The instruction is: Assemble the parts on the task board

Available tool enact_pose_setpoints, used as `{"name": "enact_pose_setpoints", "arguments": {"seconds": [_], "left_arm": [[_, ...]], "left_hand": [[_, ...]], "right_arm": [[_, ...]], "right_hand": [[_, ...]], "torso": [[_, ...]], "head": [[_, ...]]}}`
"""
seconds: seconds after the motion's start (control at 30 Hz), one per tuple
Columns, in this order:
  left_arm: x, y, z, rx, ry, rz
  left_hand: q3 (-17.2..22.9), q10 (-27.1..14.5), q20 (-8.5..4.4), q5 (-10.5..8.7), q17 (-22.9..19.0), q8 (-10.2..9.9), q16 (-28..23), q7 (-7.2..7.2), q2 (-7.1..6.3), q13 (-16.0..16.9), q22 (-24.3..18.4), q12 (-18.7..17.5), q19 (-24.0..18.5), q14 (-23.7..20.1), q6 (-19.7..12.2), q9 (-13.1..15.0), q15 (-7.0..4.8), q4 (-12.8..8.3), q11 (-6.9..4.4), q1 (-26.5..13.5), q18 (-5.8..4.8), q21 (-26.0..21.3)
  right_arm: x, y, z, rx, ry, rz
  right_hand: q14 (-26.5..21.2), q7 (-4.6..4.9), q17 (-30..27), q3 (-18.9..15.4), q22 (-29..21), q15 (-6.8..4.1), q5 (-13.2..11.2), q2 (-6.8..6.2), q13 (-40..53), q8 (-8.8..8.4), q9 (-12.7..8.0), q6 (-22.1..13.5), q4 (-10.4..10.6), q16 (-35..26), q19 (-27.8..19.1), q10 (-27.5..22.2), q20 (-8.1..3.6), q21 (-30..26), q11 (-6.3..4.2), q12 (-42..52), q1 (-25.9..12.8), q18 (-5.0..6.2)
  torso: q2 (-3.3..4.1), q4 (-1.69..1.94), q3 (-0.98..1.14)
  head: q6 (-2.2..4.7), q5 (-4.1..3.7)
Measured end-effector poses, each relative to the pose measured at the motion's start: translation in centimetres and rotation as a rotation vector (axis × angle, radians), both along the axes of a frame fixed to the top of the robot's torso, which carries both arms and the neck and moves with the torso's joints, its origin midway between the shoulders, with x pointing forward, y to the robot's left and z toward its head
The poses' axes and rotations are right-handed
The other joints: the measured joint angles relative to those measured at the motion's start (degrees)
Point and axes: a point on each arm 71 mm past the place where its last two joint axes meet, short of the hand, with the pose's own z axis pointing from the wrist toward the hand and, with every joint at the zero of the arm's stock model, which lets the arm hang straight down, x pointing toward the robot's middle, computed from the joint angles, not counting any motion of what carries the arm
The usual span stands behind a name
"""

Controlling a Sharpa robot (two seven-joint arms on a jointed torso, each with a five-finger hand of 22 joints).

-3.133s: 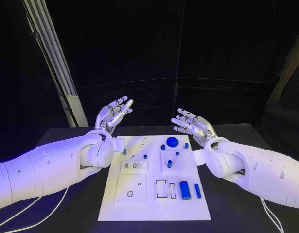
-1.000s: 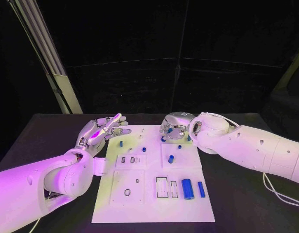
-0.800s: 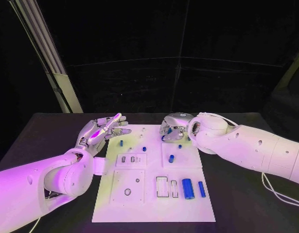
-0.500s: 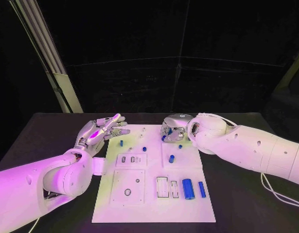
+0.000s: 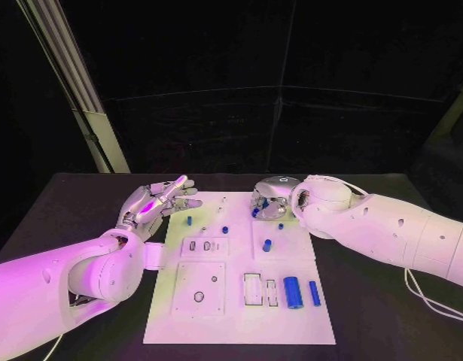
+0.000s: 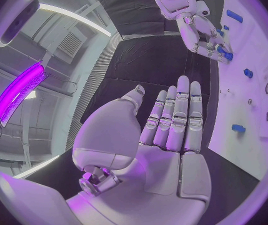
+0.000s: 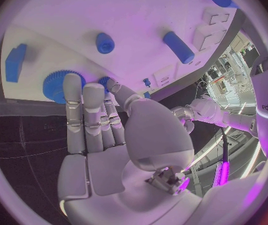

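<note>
Parts point(image 5: 292, 291) lie on the white task board point(image 5: 236, 320) mid-table; the right hand point(image 5: 269, 197) touches a blue toothed wheel point(image 7: 58, 86) at its far edge, grasp unclear. The left hand point(image 5: 155, 200) hovers empty, fingers spread.

- A black table point(image 5: 68, 203) stands before dark curtained walls point(image 5: 296, 90).
- A pale metal post point(image 5: 74, 90) rises at the back left.
- A glowing purple light strip point(image 6: 21, 87) hangs overhead.
</note>
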Motion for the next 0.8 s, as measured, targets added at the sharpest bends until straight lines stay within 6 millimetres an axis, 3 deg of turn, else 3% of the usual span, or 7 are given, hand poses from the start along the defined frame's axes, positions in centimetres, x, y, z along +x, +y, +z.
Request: {"name": "enact_pose_setpoints", "arguments": {"seconds": [0.13, 0.37, 0.53, 0.8], "left_arm": [[0.0, 0.1, 0.0, 0.000, 0.002, 0.001], [0.0, 0.1, 0.0, 0.000, 0.004, 0.001], [0.0, 0.1, -0.1, 0.000, 0.005, 0.001], [0.0, 0.0, 0.0, -0.002, 0.006, -0.002]], "left_hand": [[0.00, 0.00, 0.00, 0.00, 0.00, 0.00, 0.00, 0.00, 0.00, 0.00, 0.00, 0.00, 0.00, 0.00, 0.00, 0.00, 0.00, 0.00, 0.00, 0.00, 0.00, 0.00], [0.17, 0.00, 0.20, 0.00, 0.07, 0.00, 0.00, 0.00, 0.00, 0.00, -0.07, 0.00, 0.20, 0.00, 0.00, 0.00, 0.00, -0.17, 0.00, 0.00, 0.00, 0.00], [0.17, -0.01, 0.20, 0.00, 0.06, 0.00, 0.00, 0.00, 0.00, 0.00, -0.07, 0.00, 0.20, 0.00, 0.00, 0.00, 0.00, -0.17, -0.01, 0.00, -0.01, 0.00], [0.48, -0.23, 0.01, 0.00, 0.20, 0.00, 0.00, 0.21, 0.00, -0.04, -0.22, -0.23, 0.39, 0.00, -0.22, 0.01, 0.00, -0.48, 0.20, 0.00, -0.01, 0.00]], "right_arm": [[0.1, 0.0, 0.0, -0.002, 0.000, -0.001], [0.1, 0.1, 0.1, 0.003, -0.009, 0.000], [0.1, 0.2, 0.3, 0.023, -0.031, 0.004], [0.0, 0.9, 1.1, 0.106, -0.106, 0.000]], "right_hand": [[0.00, -0.12, 2.16, 2.03, 2.41, 0.00, -1.47, 0.55, 0.00, 0.35, 0.16, 1.39, 0.02, 2.12, 0.73, 1.37, 0.06, 1.95, -0.32, 0.00, 0.55, -0.01], [0.00, -0.43, 5.40, 4.15, 6.22, 0.00, -1.96, 0.59, 0.05, 0.73, 0.18, 2.87, 0.91, 5.41, 1.79, 3.23, -0.12, 4.97, -0.74, 0.39, 0.59, -0.01], [0.00, -0.42, 6.13, 4.93, 7.31, 0.00, -1.96, -0.42, 0.08, 0.72, 0.26, 3.29, 1.36, 5.99, 1.97, 3.51, -0.30, 5.81, -0.62, 0.40, 0.07, 0.00], [0.00, -0.39, 6.49, 5.69, 8.00, 0.00, -1.56, -0.76, 0.08, 0.72, 0.20, 3.32, 1.86, 6.66, 2.08, 3.51, -0.19, 6.41, -0.62, 0.40, -0.31, -0.01]], "torso": [[0.06, 0.00, 0.00], [0.18, -0.06, 0.01], [0.24, -0.06, 0.03], [0.37, 0.05, 0.00]], "head": [[-0.02, 0.02], [-0.14, 0.08], [0.01, -0.08], [0.15, 0.01]]}}
